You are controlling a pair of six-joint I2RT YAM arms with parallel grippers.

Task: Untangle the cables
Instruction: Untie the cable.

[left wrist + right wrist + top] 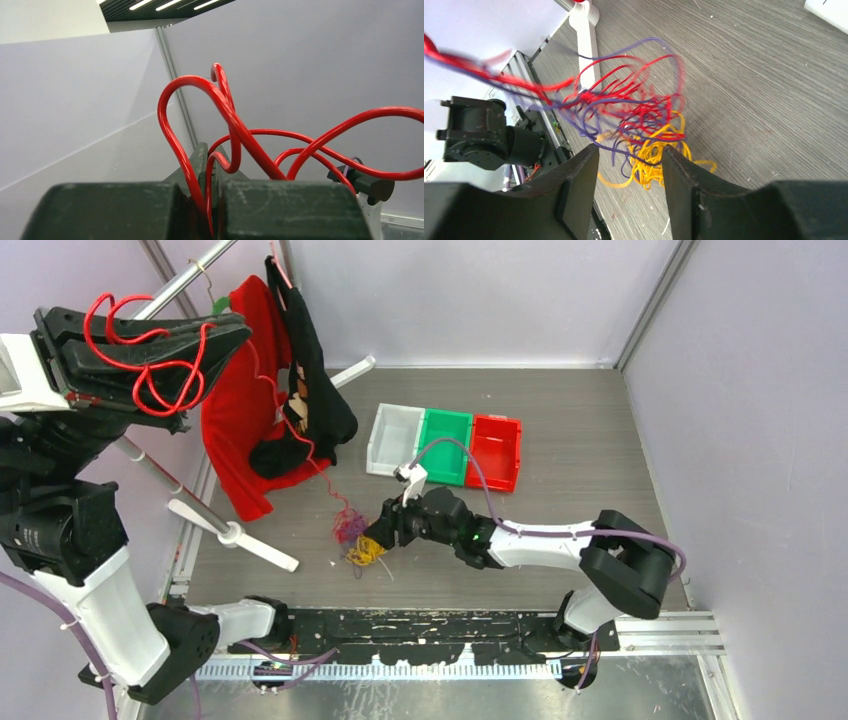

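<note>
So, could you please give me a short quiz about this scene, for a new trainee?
1. True or false: the left pincer is shut on a red cable.
2. Which colour is the middle bin? A white, B green, C red.
3. Fill in: in the tangle, the cables seen between the fingers of the open right pincer are ___.
Key: 1 true; 2 B; 3 yellow and purple.

Right gripper (630, 156) jaws apart above tangled cables (644, 125) (red, purple, yellow; partly blurred) on grey table (774, 75).
</note>
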